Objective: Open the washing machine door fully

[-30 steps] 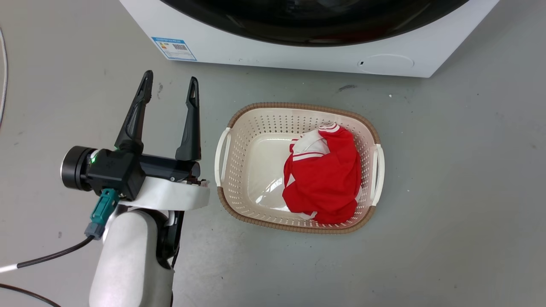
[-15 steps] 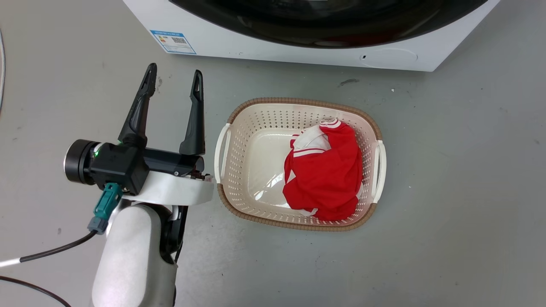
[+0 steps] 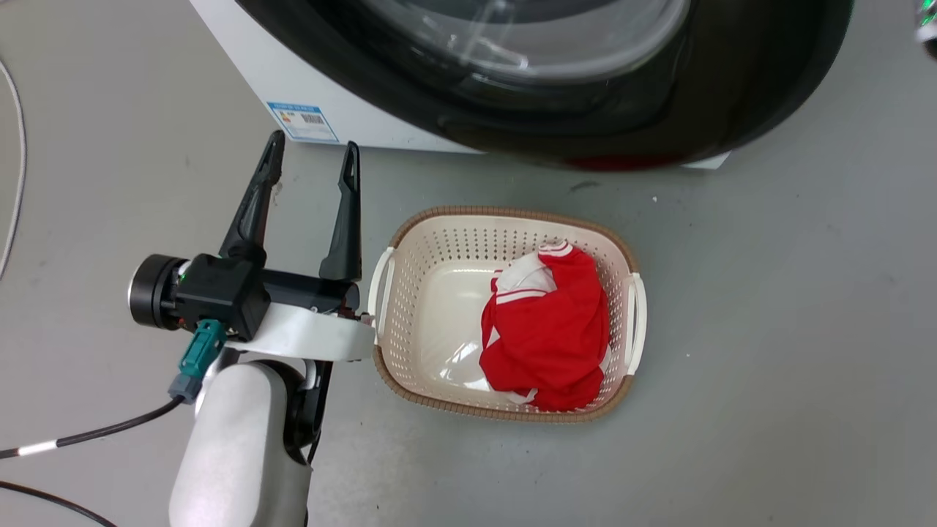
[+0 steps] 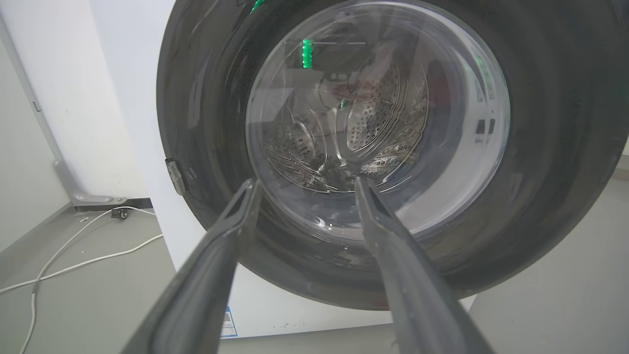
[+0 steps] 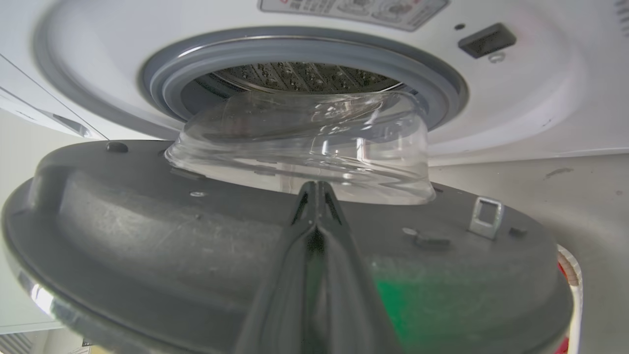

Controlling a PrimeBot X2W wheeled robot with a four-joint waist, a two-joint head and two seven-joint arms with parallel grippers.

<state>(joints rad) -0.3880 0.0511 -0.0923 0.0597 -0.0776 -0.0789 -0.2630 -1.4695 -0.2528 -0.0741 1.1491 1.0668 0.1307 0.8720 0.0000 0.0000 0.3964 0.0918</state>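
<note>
The right pincer point(image 5: 314, 188) has its fingers pressed together on nothing, laid against the inner face of the washing machine door point(image 5: 147, 236), apparently to lever it outward. The door stands ajar, off the grey gasket point(image 5: 162, 83). The left pincer point(image 3: 313, 145) is spread wide and empty, probably waiting clear of the swing. Just beyond its tips, the blue label point(image 3: 302, 122) on the washing machine point(image 3: 274, 69) is too small to read.

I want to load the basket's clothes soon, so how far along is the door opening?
Done: the washing machine door is unlatched and ajar, its glass bowl out of the grey gasket. In hand: the shut right gripper appears to press its inner face. Left: swinging it fully open; the open left gripper holds nothing.
</note>
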